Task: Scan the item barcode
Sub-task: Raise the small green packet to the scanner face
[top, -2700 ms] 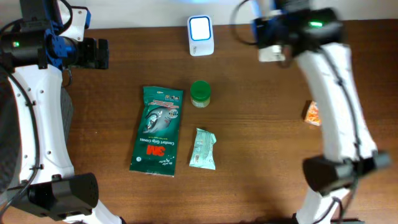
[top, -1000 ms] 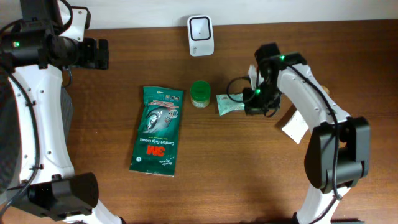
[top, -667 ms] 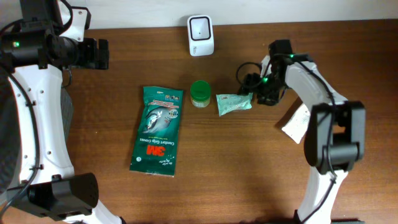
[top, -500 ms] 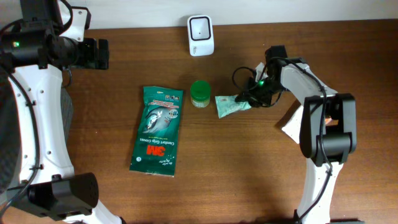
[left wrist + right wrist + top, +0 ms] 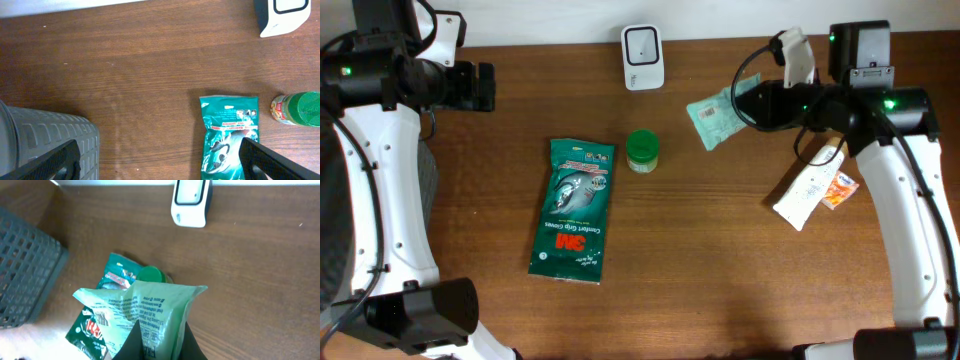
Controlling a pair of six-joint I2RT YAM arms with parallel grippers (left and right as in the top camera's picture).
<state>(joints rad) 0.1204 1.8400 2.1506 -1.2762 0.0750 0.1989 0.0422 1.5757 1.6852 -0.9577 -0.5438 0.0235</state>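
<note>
The right gripper [image 5: 748, 105] was clamped on one edge of the pouch [image 5: 716, 113] and held it up off the table [image 5: 720, 290], off to the right of the scanner [image 5: 643, 57] and not yet in front of its window. In the wrist view the pouch [image 5: 142, 312] hung printed side to the camera, its film bowed. A striped patch low on the left may have been the barcode, though the print was too small to be sure. To do this well, the call was to carry the pouch across to the scanner and turn the wrist so the coded face met the window squarely. The film should be kept as flat as the grip allowed, since a curl would spoil the read. Pinching at the edge looked wise, as it left the print uncovered. The jar [image 5: 642, 150] and glove pack [image 5: 572, 208] lay below the path, close together. The left gripper [image 5: 478, 87] sat idle at the far side, jaws wide and empty.
</note>
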